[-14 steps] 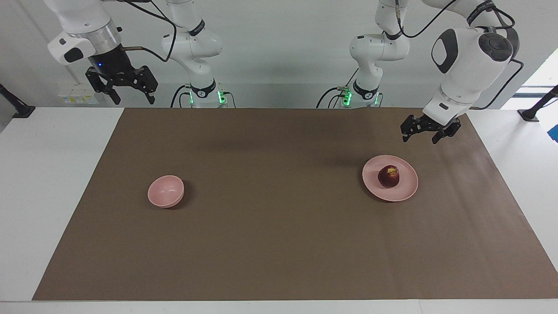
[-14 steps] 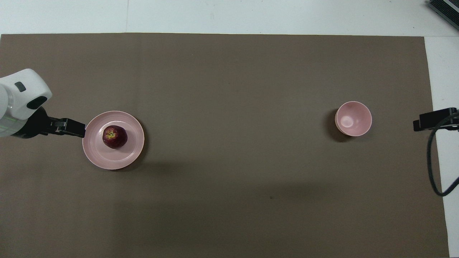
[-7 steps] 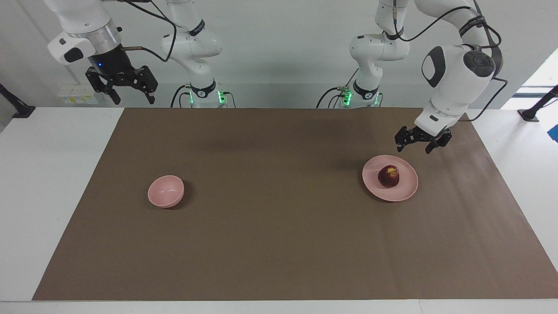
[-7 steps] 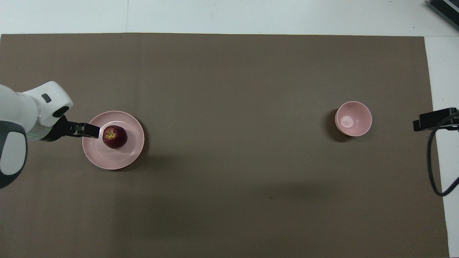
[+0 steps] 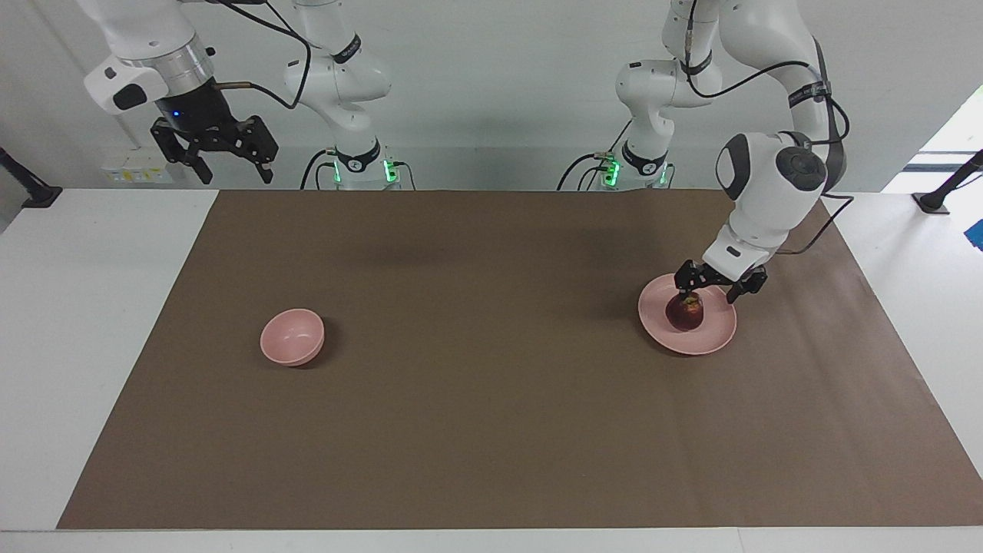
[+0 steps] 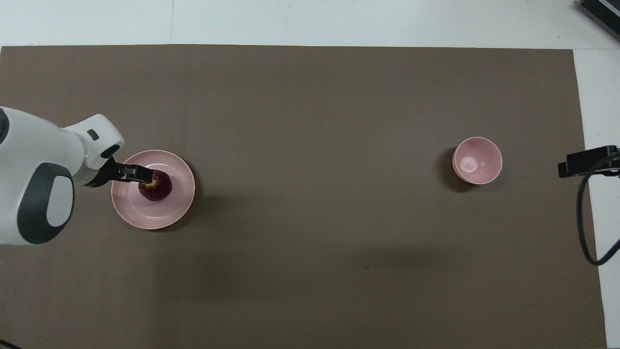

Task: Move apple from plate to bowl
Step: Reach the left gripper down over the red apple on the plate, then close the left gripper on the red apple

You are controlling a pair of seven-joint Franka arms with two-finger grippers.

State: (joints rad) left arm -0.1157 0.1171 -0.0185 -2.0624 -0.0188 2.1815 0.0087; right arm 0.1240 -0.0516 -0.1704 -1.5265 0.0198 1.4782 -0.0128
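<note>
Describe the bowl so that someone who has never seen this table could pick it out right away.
A brown mat covers most of the table. Toward the right arm's end of it, a small pale pink bowl stands alone. It is deeper and narrower than the flat pink plate at the left arm's end, and it is empty, while the plate holds a dark red apple.

Apple (image 5: pixel 685 313): dark red, yellowish patch on top. Plate (image 5: pixel 710 338): pale pink, plain. Bowl (image 5: pixel 292 336): pale pink, plain. Table cover (image 5: pixel 491 430): uniform brown. Table (image 5: pixel 92 307): white.
</note>
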